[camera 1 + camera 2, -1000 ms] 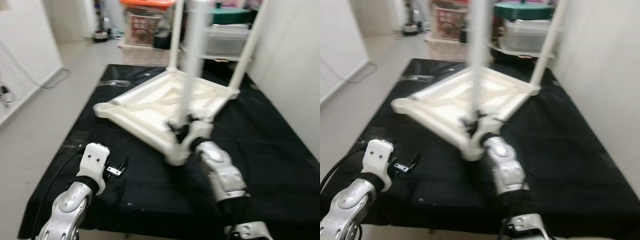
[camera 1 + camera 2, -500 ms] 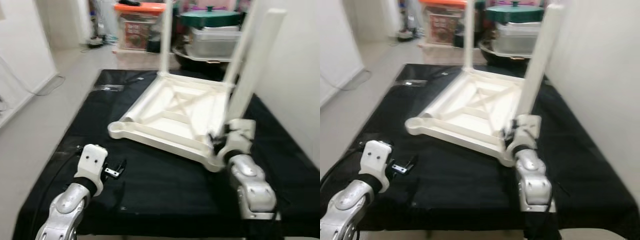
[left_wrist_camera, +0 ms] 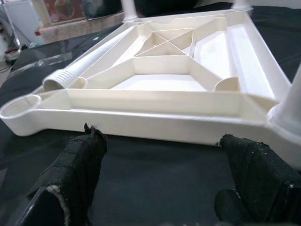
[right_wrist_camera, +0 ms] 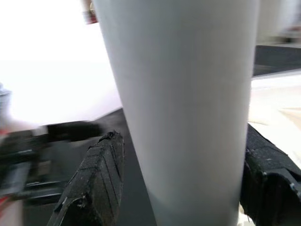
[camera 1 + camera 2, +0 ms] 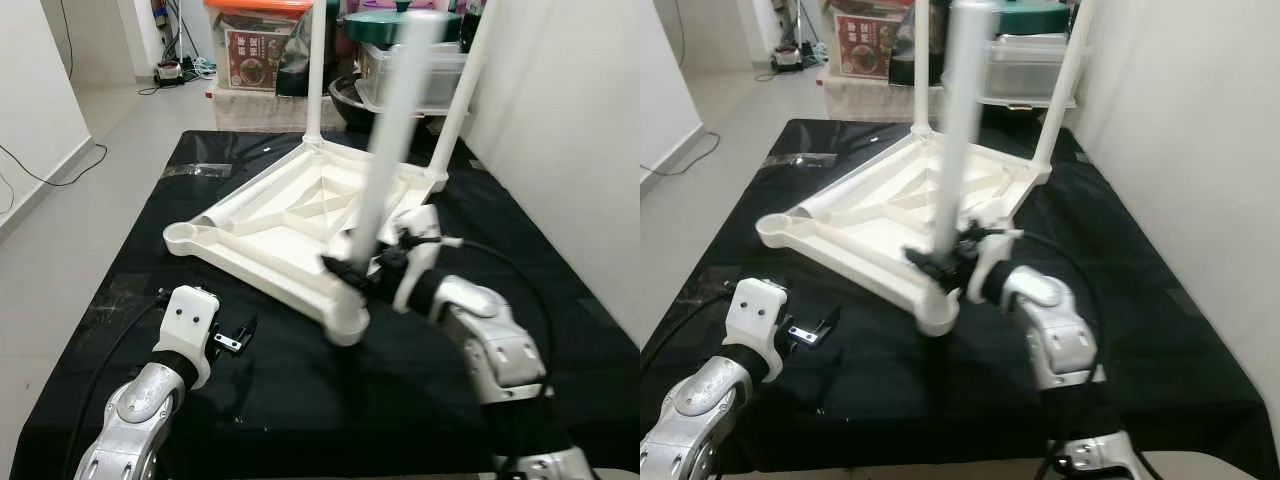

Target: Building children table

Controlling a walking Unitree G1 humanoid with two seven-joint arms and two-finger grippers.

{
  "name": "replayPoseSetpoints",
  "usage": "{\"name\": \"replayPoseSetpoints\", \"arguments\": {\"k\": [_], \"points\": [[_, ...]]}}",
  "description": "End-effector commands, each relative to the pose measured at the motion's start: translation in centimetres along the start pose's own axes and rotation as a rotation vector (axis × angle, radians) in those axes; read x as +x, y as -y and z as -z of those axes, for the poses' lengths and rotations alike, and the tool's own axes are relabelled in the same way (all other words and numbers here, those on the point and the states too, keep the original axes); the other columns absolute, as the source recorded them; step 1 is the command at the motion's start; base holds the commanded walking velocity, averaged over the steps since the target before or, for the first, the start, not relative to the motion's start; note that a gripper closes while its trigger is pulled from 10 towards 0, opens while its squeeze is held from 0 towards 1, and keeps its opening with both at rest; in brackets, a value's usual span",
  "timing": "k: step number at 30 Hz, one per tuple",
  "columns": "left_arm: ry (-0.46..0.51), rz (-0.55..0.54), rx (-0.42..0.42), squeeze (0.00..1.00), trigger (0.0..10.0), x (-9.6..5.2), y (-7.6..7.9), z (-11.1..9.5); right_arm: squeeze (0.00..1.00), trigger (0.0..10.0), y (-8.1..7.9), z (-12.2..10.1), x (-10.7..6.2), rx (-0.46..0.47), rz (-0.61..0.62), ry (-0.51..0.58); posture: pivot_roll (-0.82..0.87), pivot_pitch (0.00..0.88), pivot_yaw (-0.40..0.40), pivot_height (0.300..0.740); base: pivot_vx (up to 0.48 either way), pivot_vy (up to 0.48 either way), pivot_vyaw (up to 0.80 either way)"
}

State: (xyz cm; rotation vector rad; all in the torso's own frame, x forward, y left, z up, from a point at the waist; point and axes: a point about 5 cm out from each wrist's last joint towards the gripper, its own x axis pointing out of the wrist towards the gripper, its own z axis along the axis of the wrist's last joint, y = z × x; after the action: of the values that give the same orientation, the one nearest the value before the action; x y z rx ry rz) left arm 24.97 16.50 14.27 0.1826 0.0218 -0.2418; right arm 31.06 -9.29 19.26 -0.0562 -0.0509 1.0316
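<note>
A white plastic child's table lies upside down on a black cloth. Two white legs stand in its far corners. My right gripper is open around the lower part of a third leg, blurred and tilted, at the table's near corner. In the right wrist view this leg sits between the black fingers. A loose ribbed leg lies inside the frame by the empty left socket. My left gripper is open above the cloth, short of the table's near edge.
The black-covered work surface ends close in front of me and at the left, with floor beyond. A white wall runs along the right. Storage bins and a green-lidded pot crowd the far end.
The head view has shifted. The third leg and its table corner swung from my right back toward the middle, and the leg now leans differently. The left gripper stayed put.
</note>
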Motion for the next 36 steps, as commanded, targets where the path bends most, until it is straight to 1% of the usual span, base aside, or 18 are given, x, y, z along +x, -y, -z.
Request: {"name": "replayPoseSetpoints", "arguments": {"k": [1, 6, 7, 8, 10, 13, 15, 16, 18, 26, 27, 28, 29, 30, 31, 34, 35, 36], "points": [[-0.022, -0.005, 0.006, 0.00, 10.0, 0.0, 0.0, 0.5, 0.00, 10.0, -0.9, 0.5, 1.1, 0.003, -0.068, -0.015, 0.11, 0.000, -0.107, 0.740, 0.000, 0.000, 0.00], [-0.024, -0.014, 0.009, 0.00, 10.0, -0.1, 0.0, 0.6, 0.00, 10.0, -2.0, 1.6, 2.9, 0.019, -0.089, -0.027, 0.14, 0.000, -0.123, 0.740, 0.000, 0.000, 0.00], [-0.024, -0.019, 0.009, 0.00, 10.0, -0.1, 0.0, 0.6, 0.00, 3.2, -1.8, 1.8, 3.6, 0.021, -0.017, -0.021, 0.14, 0.000, -0.122, 0.740, 0.000, 0.000, 0.00], [-0.024, -0.021, 0.008, 0.00, 10.0, -0.2, 0.0, 0.7, 0.00, 0.0, -1.0, 2.1, 4.0, 0.019, 0.106, -0.034, 0.13, 0.000, -0.118, 0.740, 0.000, 0.000, 0.00], [-0.024, -0.021, 0.008, 0.00, 10.0, -0.2, 0.0, 0.7, 0.00, 0.0, -1.0, 2.1, 4.0, 0.019, 0.106, -0.034, 0.13, 0.000, -0.118, 0.740, 0.000, 0.000, 0.00], [-0.024, -0.017, 0.005, 0.00, 10.0, -0.3, 0.0, 0.7, 0.00, 0.0, 2.1, 3.0, 3.1, 0.041, 0.497, -0.105, 0.11, 0.000, -0.106, 0.740, 0.000, 0.000, 0.00], [-0.024, -0.008, 0.003, 0.00, 10.0, -0.4, 0.1, 0.6, 0.00, 0.0, 5.5, 4.8, -2.3, 0.054, 1.049, -0.246, 0.09, 0.000, -0.098, 0.740, 0.000, 0.000, 0.00], [-0.024, -0.008, 0.003, 0.00, 10.0, -0.4, 0.1, 0.6, 0.00, 0.0, 5.5, 4.8, -2.3, 0.054, 1.049, -0.246, 0.09, 0.000, -0.098, 0.740, 0.000, 0.000, 0.00], [-0.023, -0.004, 0.001, 0.00, 10.0, -0.4, 0.2, 0.6, 0.00, 0.0, 6.0, 4.9, -8.0, -0.043, 1.385, -0.283, 0.08, 0.000, -0.091, 0.740, 0.000, 0.000, 0.00], [-0.021, -0.001, 0.000, 0.00, 10.0, -0.5, 0.1, 0.5, 0.00, 0.4, 4.3, 3.9, -11.8, -0.169, 1.413, -0.343, 0.04, 0.000, -0.077, 0.740, 0.000, 0.000, 0.00], [-0.019, 0.000, -0.001, 0.00, 10.0, -0.4, 0.1, 0.4, 0.00, 10.0, 3.7, 3.5, -10.7, -0.090, 1.303, -0.273, 0.03, 0.000, -0.068, 0.740, 0.000, 0.000, 0.00], [-0.019, 0.000, -0.001, 0.00, 10.0, -0.4, 0.1, 0.4, 0.00, 10.0, 3.7, 3.5, -10.7, -0.090, 1.303, -0.273, 0.03, 0.000, -0.068, 0.740, 0.000, 0.000, 0.00], [-0.018, 0.001, -0.001, 0.00, 10.0, -0.3, 0.1, 0.4, 0.37, 10.0, 3.7, 3.0, -9.8, -0.051, 1.261, -0.189, 0.03, 0.000, -0.068, 0.740, 0.000, 0.000, 0.00], [-0.018, 0.001, -0.001, 0.00, 10.0, -0.3, 0.1, 0.4, 0.37, 10.0, 3.7, 3.0, -9.8, -0.051, 1.261, -0.189, 0.03, 0.000, -0.068, 0.740, 0.000, 0.000, 0.00], [-0.018, 0.003, -0.001, 0.00, 10.0, -0.2, 0.1, 0.4, 1.00, 10.0, 3.7, 2.3, -8.5, -0.014, 1.179, -0.112, 0.03, 0.000, -0.068, 0.740, 0.000, 0.000, 0.00], [-0.018, 0.005, -0.001, 0.00, 10.0, -0.1, 0.1, 0.4, 0.92, 10.0, 3.9, 1.6, -7.4, 0.003, 1.118, -0.061, 0.04, 0.000, -0.069, 0.740, 0.000, 0.000, 0.00], [-0.018, 0.006, 0.000, 0.00, 10.0, -0.1, 0.1, 0.5, 0.00, 10.0, 4.0, 0.8, -6.2, 0.021, 1.019, -0.008, 0.04, 0.000, -0.069, 0.740, 0.000, 0.000, 0.00], [-0.017, 0.007, 0.000, 0.00, 10.0, -0.1, 0.1, 0.5, 0.00, 10.0, 3.9, -0.1, -4.9, 0.032, 0.859, 0.035, 0.04, 0.000, -0.070, 0.740, 0.000, 0.000, 0.00]]}}
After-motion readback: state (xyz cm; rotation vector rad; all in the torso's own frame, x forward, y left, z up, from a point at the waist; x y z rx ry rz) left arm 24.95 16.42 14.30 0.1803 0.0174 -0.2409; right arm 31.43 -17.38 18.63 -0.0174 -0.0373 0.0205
